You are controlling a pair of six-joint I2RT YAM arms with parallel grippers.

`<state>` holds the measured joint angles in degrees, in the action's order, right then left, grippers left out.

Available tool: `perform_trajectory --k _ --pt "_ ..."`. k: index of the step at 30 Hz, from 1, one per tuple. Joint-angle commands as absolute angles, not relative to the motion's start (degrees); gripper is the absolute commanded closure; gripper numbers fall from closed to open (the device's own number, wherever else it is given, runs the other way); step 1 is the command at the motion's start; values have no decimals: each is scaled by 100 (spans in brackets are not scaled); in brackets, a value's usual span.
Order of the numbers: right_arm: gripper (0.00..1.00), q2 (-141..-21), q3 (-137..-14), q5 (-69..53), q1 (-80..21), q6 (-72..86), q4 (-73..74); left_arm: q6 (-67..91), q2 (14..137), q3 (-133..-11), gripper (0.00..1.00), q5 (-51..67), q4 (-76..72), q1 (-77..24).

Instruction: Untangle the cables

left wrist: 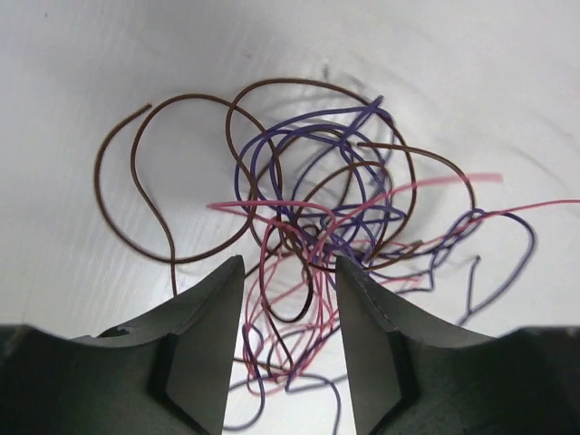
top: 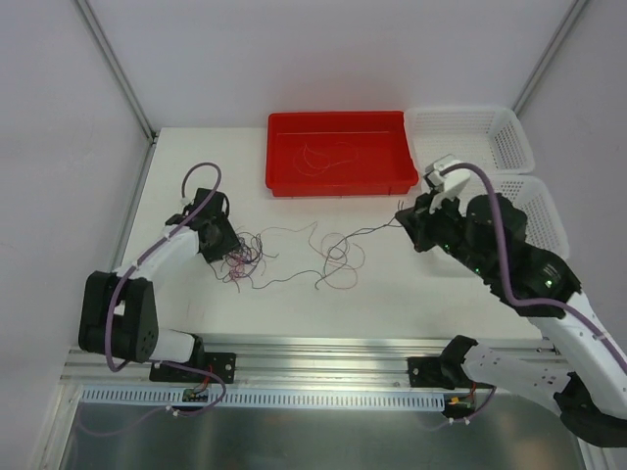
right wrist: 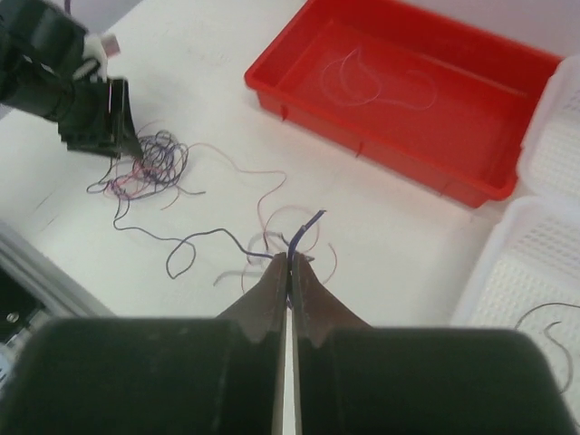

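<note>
Light, springy cables are best pinched at the knot between the parted left gripper fingers; the right gripper, clenched, seemingly pinches one purple strand.

Cables stretch between left claw and right claw.

On the desk the cables lie left of centre, with loose ends trailing right to mid-frame. Behind them, at upper centre, a tray holds a lone cable. A basket stands right of the tray, with a second basket just below it.
</note>
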<state>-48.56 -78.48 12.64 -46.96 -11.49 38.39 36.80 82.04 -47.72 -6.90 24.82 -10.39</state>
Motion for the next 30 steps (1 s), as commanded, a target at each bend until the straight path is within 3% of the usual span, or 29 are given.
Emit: perform_trajectory --k 1,3,5,7,10,14,19,24,30 --pt "99 -5140 -7560 704 -4685 -705 3288 3358 7498 -4781 52 -352 2742 -1011" --pt "95 -5352 -7279 589 -4685 -537 3086 3174 7113 -4799 43 -142 2838 -1011" --pt "65 -5703 -7111 510 -4684 -370 2928 2998 6874 -4860 38 -36 2909 -1011" --pt "47 -5975 -6979 579 -4676 -290 2996 2691 6584 -4965 29 193 3058 -1002" --pt "36 -6249 -6917 773 -4685 -194 3102 2286 6329 -5071 18 648 3269 -1011" --pt "33 -6170 -6759 835 -4676 -114 3076 2127 6065 -5001 12 1440 3296 -1028" --pt "33 -6038 -6443 1046 -4623 -35 3103 2372 6047 -4808 14 1854 3287 -1388" --pt "35 -6187 -5863 783 -4518 123 2822 3267 6196 -4641 19 986 3243 -2511" --pt "37 -6793 -5547 187 -4509 176 2418 3533 6670 -4579 27 501 3015 -2830"
